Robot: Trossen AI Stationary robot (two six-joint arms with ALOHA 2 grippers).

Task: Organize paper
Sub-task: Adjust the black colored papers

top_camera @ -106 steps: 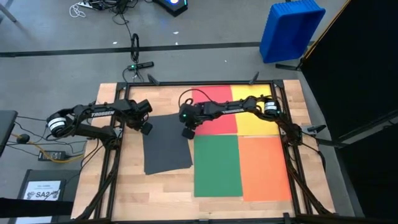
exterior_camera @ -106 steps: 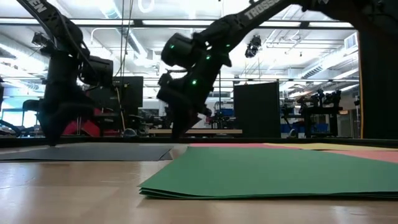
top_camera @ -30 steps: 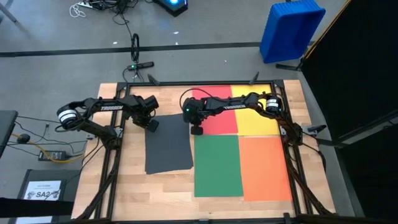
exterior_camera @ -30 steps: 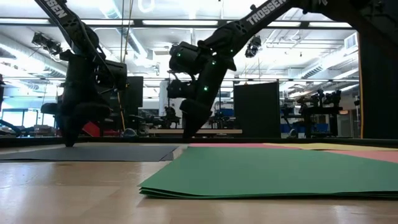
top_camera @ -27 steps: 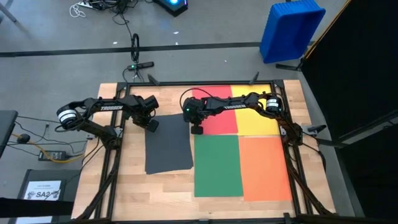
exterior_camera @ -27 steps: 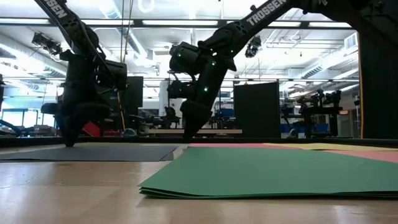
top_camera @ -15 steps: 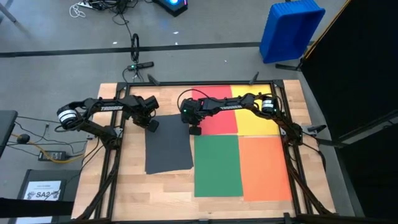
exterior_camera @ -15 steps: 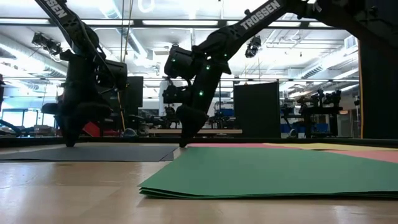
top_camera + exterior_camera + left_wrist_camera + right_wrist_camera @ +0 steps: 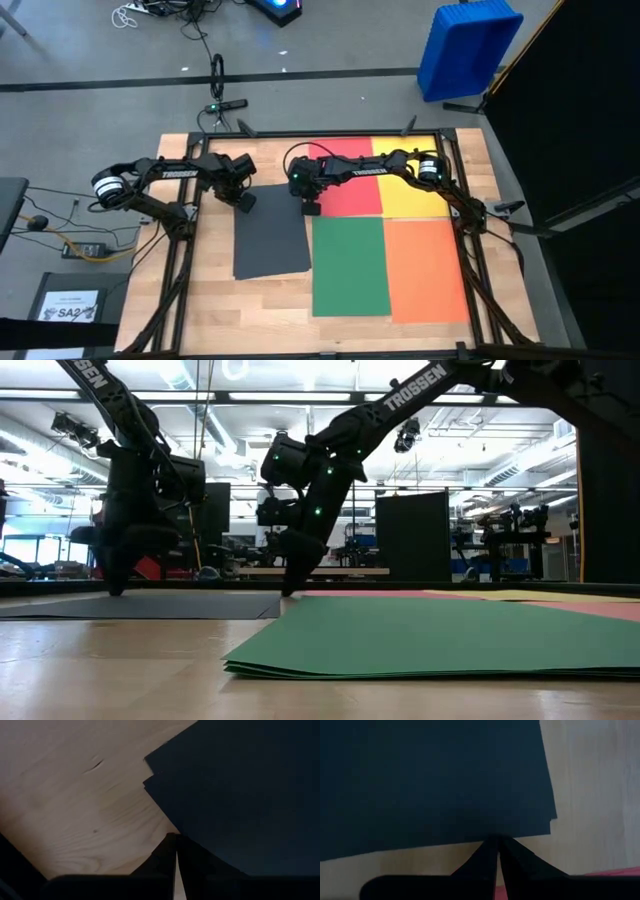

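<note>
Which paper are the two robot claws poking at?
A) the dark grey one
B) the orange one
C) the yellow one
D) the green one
A: both claws sit at the top corners of the dark grey paper, the left claw at one corner and the right claw at the other; the green paper, orange paper and yellow paper have no claw tip on them.

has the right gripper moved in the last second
Yes. In the high view the right gripper has slid slightly left, off the red paper's left edge toward the dark grey paper's far right corner, fingers shut.
</note>
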